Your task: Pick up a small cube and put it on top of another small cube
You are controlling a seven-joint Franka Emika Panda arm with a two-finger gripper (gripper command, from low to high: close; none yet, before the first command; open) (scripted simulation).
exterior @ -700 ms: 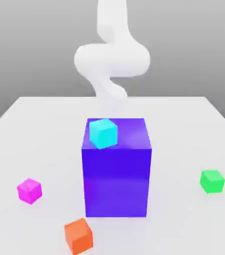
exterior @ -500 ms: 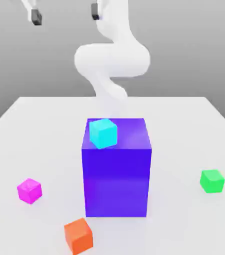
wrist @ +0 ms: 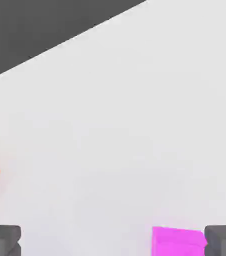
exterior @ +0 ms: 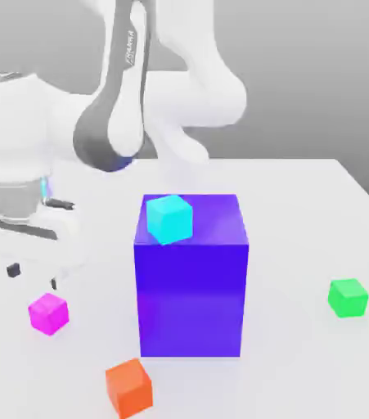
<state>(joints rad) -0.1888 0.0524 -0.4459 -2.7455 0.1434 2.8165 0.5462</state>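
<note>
- Now I'm lining up the white two-finger gripper (exterior: 34,277), spread wide and empty, near the glossy magenta cube (exterior: 49,314) on the table (exterior: 294,237).
- Next I should centre, then lower.

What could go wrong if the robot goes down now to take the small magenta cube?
The open two-finger gripper is not centred: one fingertip lines up with the small glossy magenta cube, so it might land on it or push it.

A sideways swing while low could hit the big blue-purple block.
</note>
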